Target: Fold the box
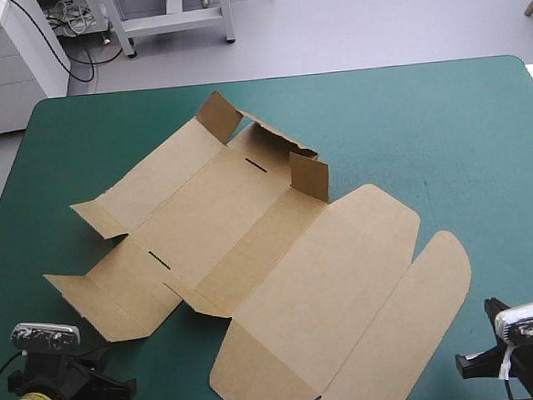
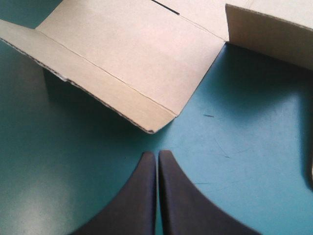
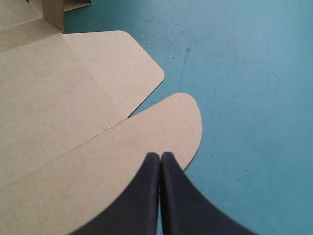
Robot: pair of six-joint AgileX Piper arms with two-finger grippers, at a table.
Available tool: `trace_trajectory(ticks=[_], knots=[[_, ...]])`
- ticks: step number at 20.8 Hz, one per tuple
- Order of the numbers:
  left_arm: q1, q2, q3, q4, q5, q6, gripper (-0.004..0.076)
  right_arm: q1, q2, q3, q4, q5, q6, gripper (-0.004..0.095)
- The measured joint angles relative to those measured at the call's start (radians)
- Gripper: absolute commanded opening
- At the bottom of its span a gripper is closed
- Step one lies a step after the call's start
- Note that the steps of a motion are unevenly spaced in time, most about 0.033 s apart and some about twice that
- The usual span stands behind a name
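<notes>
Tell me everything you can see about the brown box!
The box is one cut sheet of plain brown board, creased, lying open and mostly flat on the teal-green table. Two small flaps at its far end stand up, and a near-left strip tilts up a little. The big rounded lid flap lies flat at the near right. Two thin dark slots are cut in the middle.

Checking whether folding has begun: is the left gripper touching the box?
Apart. The left wrist view shows teal-green cover between the shut left gripper and the nearest corner of the box.
</notes>
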Motion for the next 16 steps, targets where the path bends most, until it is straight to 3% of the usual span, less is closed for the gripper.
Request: trace_trajectory(ticks=[11,16], knots=[[0.000,0.000,0.000,0.000,0.000,-0.004,-0.0008,0.000,0.006,0.000,0.000,0.000,0.000,-0.0021],[0.000,0.000,0.000,0.000,0.000,-0.004,-0.0008,0.000,0.116,-0.050,0.000,-0.003,-0.004,-0.0020]])
